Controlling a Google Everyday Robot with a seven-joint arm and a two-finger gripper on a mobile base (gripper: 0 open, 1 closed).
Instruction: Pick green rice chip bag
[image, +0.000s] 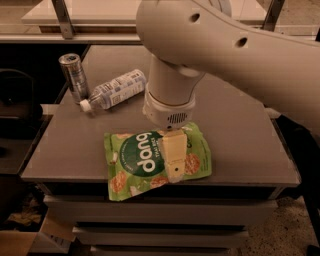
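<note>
The green rice chip bag (140, 160) lies flat near the front edge of the grey table (245, 140). It is light green with a dark green circle, white "dang" lettering and pictures of tan chips. My gripper (173, 162) comes down from the big white arm and is right over the right half of the bag. One pale finger (172, 152) shows against the bag's face; the other is hidden behind it.
A clear plastic bottle (115, 89) lies on its side at the back left. A silver can (73, 76) stands upright just left of it. The bag's lower edge hangs slightly over the table's front edge. Drawers sit below the tabletop.
</note>
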